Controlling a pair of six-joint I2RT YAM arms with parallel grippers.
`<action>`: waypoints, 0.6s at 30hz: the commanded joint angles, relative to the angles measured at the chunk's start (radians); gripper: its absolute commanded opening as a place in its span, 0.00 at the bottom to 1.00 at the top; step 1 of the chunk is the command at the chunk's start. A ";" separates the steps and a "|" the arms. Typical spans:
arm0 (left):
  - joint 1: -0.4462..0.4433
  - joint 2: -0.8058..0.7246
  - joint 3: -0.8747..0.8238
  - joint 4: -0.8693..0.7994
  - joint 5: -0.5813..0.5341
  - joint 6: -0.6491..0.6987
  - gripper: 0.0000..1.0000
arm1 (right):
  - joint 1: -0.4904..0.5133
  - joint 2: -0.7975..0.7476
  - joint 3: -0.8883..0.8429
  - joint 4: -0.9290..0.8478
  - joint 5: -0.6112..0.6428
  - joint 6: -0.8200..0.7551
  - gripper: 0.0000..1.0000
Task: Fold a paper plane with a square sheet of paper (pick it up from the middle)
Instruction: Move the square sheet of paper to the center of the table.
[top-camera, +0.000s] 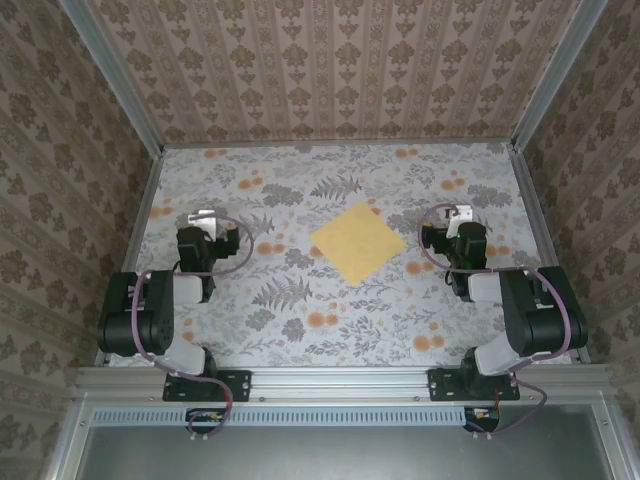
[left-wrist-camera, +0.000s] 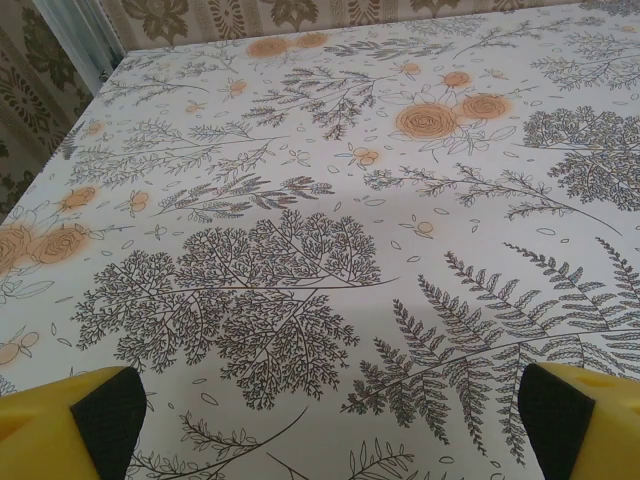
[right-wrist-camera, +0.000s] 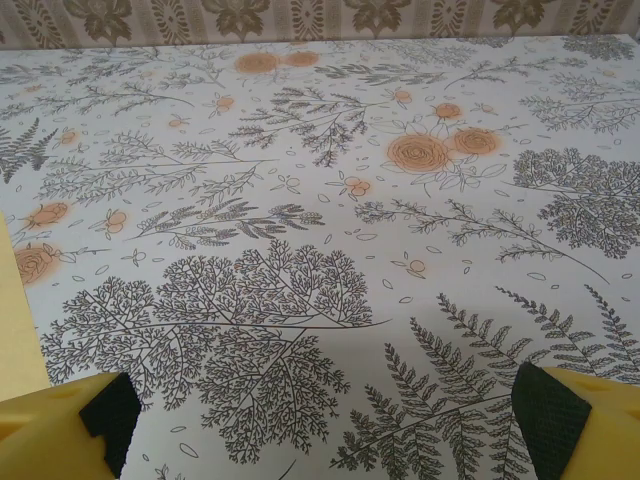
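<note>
Square sheet of paper (top-camera: 357, 240) is being flanked by the left claw (top-camera: 205, 220) and the right claw (top-camera: 458, 214), both being held wide open and empty. It is lying flat on the tabletop (top-camera: 300, 330), corner-on between them, nearer to the right claw, on its left.

A square sheet of paper (top-camera: 357, 241), plain yellow-orange with no print, lies flat and unfolded on the table (top-camera: 300, 330). It is turned like a diamond, with one corner pointing toward the table's far edge. It sits near the table's middle, a little right of centre. Its surface looks smooth.
</note>
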 joint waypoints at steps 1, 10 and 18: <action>0.004 0.008 0.021 0.017 0.012 0.003 1.00 | 0.001 0.008 0.017 0.035 -0.005 0.006 1.00; 0.008 0.008 0.023 0.015 0.021 0.002 1.00 | 0.000 0.008 0.019 0.032 -0.005 0.006 1.00; 0.008 0.008 0.026 0.010 0.022 0.001 1.00 | 0.000 0.011 0.022 0.030 -0.005 0.006 1.00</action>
